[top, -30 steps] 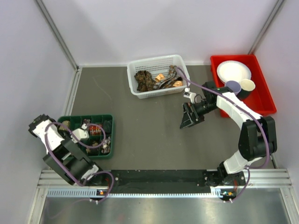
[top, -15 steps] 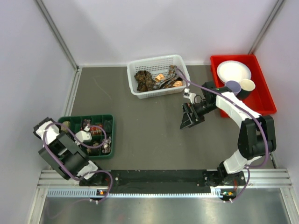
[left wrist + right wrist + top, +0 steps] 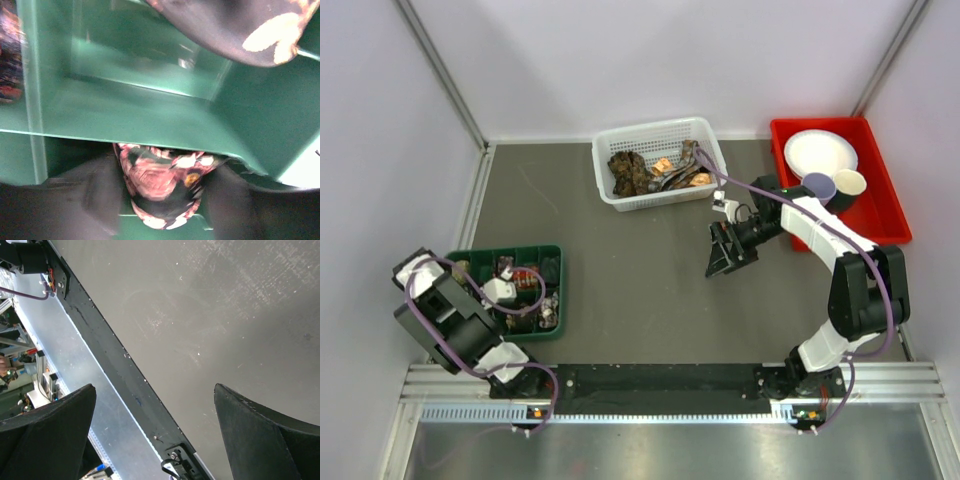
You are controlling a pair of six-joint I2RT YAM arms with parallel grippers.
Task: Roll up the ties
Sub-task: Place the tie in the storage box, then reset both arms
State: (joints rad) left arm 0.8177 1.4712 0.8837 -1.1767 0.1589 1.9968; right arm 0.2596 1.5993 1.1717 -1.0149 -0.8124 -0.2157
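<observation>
A rolled tie [image 3: 155,175], black with pink flowers, sits between my left gripper's [image 3: 162,197] dark, blurred fingers [image 3: 100,200], which are opening to let go of it. It sits in a compartment of the green tray [image 3: 125,115]. From above, the left gripper [image 3: 520,290] reaches into the green tray [image 3: 500,252]. A dark tie with beige print [image 3: 240,25] lies in a further compartment. Loose ties [image 3: 635,172] are heaped in the white basket [image 3: 660,135]. My right gripper [image 3: 722,265] hovers wide open over the grey floor, and in its wrist view the right gripper [image 3: 155,390] holds nothing.
A red bin [image 3: 880,215] at the back right holds a white plate [image 3: 820,152] and two cups [image 3: 817,185]. The black base rail [image 3: 115,360] and metal edge run along the near side. Grey walls close in the left, back and right.
The left arm's elbow has shifted left while its gripper stayed in the green tray. The right arm has not moved.
</observation>
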